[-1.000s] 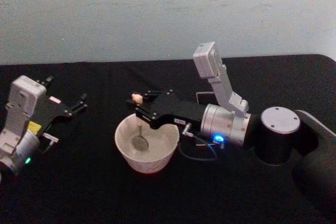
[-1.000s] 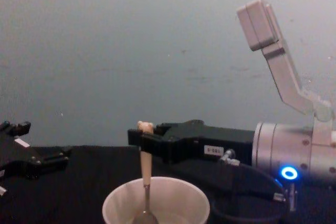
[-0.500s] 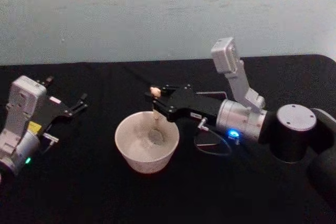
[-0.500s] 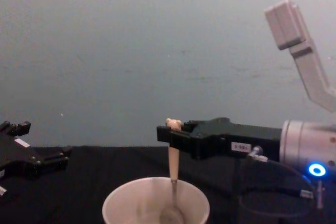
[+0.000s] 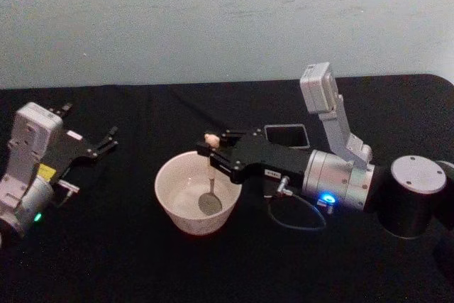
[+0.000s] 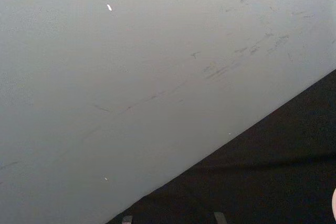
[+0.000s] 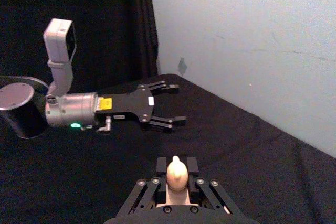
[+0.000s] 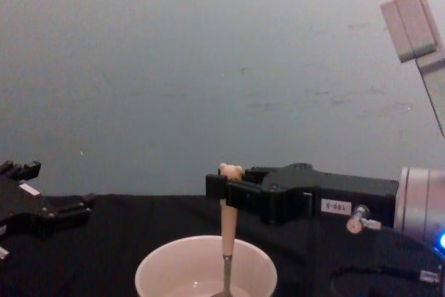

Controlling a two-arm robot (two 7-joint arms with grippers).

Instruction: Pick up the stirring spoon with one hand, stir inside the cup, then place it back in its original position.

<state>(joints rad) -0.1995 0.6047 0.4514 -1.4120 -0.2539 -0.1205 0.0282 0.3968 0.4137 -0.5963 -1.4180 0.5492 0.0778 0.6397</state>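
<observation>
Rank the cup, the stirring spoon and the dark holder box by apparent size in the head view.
1. cup: clearly largest.
2-3. stirring spoon and holder box: unsure; the spoon looks longer but slimmer, and the box is partly hidden.

Black right pincer [image 5: 210,148], silver wrist [image 5: 340,179]

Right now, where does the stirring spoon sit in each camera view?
Head view: stirring spoon upright at centre, bowl down in the cup.
Chest view: spoon at bottom centre, handle rising from the cup.
Right wrist view: its bear head at bottom centre.
Left wrist view: faces wall and black table.
Shared landmark: the right gripper, shut just under the bear head; left gripper parked open at left.
</observation>
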